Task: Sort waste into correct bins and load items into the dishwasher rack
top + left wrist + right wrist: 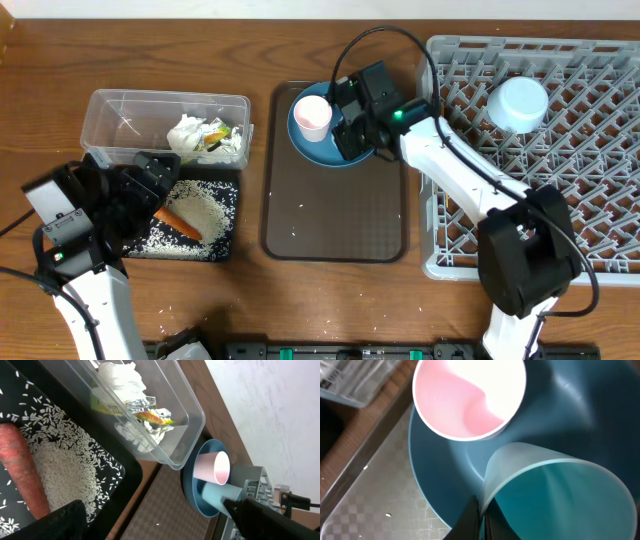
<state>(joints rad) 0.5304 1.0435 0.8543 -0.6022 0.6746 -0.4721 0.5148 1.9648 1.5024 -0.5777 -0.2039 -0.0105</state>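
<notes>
Right tool (481, 510) pinches light blue cup (555, 495) rim; overhead hides cup.

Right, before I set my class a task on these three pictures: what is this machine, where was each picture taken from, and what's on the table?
It is a robot with two arms at a table, each ending in two-finger jaws. One picture looks down from above; the other two come from cameras on the wrists. From above, the left arm has its jaws open at a black tray of rice and a carrot. Beside it a clear box holds tissue and a wrapper. On the brown serving tray a blue plate carries a pink cup. The right arm reaches there; its wrist view shows the jaws shut on the rim of a light blue cup. The grey rack holds an upturned bowl.
</notes>
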